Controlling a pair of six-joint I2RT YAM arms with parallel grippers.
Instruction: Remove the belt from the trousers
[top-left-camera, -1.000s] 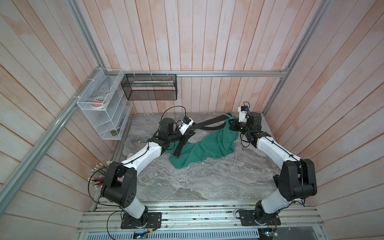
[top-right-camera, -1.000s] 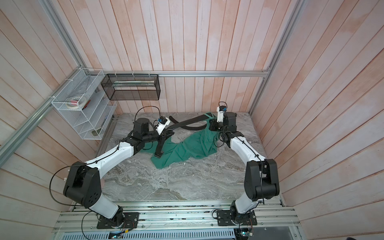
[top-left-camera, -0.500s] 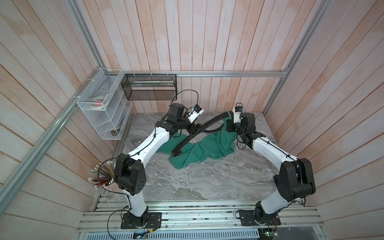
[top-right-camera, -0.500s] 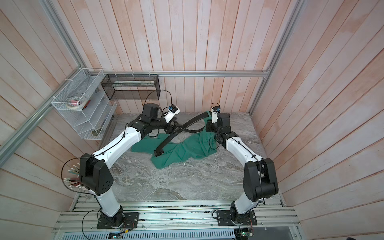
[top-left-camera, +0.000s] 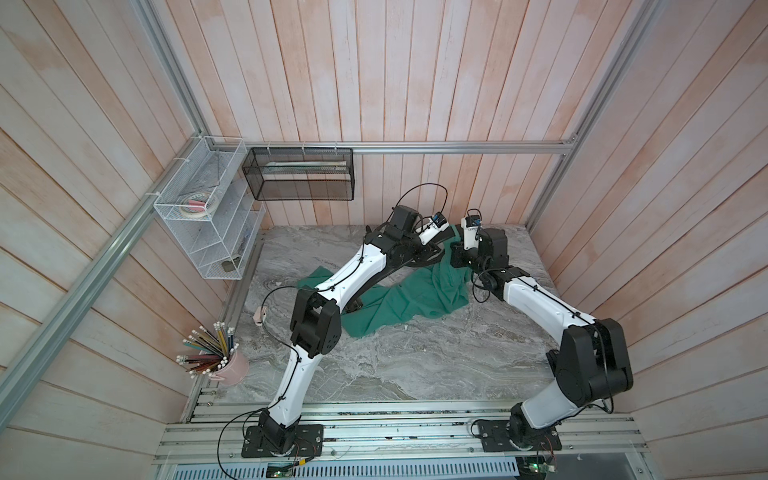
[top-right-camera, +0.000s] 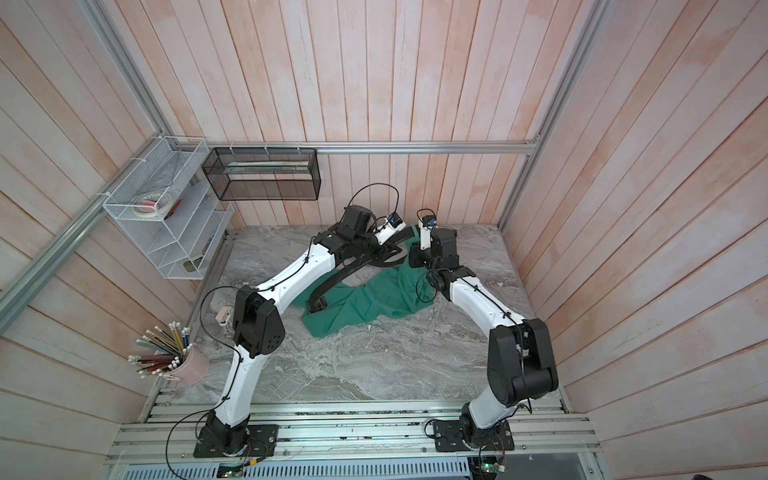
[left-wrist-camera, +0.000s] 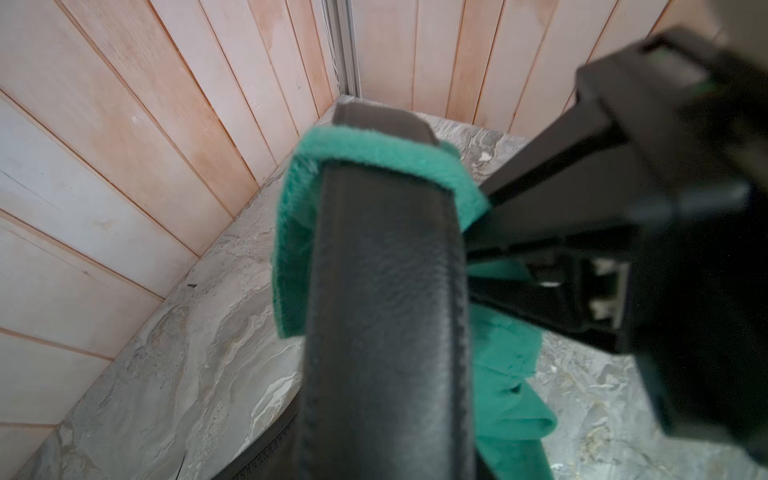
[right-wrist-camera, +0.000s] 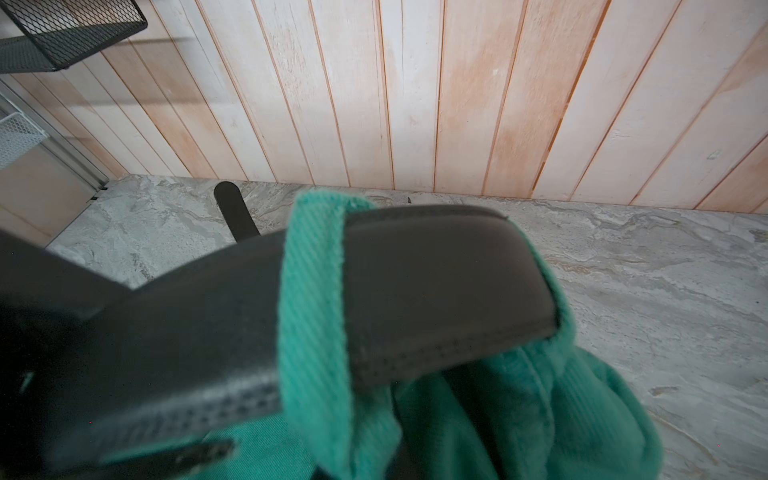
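desk (top-left-camera: 415, 365): grey marbled top, boxed in by pale wood-plank walls; both arms reach to the middle of its back edge, wrists close together.

trousers (top-left-camera: 419, 299): teal-green cloth, crumpled; spread from mid-desk toward the back edge; waistband end raised off the desk between the two wrists; one leg trails toward the front-left.

belt (left-wrist-camera: 386, 311): black stitched strap; not yet free of the trousers; threaded through one green belt loop (left-wrist-camera: 374, 153), bent over just past that loop, its rounded tip farther off, back to the left; in a top view the rest arcs down from the raised waistband beneath the left arm; buckle end (top-right-camera: 314, 306) lying at the left margin of the cloth, near mid-desk.

left gripper (top-left-camera: 436, 257): at the belt, just short of the belt loop; the strap runs straight down the middle of the left wrist view; its fingers are hidden by wrist and strap; whether they pinch the belt or stand apart cannot be told.

right gripper (left-wrist-camera: 476, 249): fingers (left-wrist-camera: 540, 166) drawn together, pinching the green waistband cloth right beside the belt loop, behind the belt.

sundries: pink cup of pencils (top-left-camera: 230, 365) at the front-left corner; small pinkish item (top-left-camera: 259, 316) by the left edge, too small to identify; white wire shelf (top-left-camera: 208, 220) on the left wall; black mesh basket (top-left-camera: 299, 174) on the back wall.
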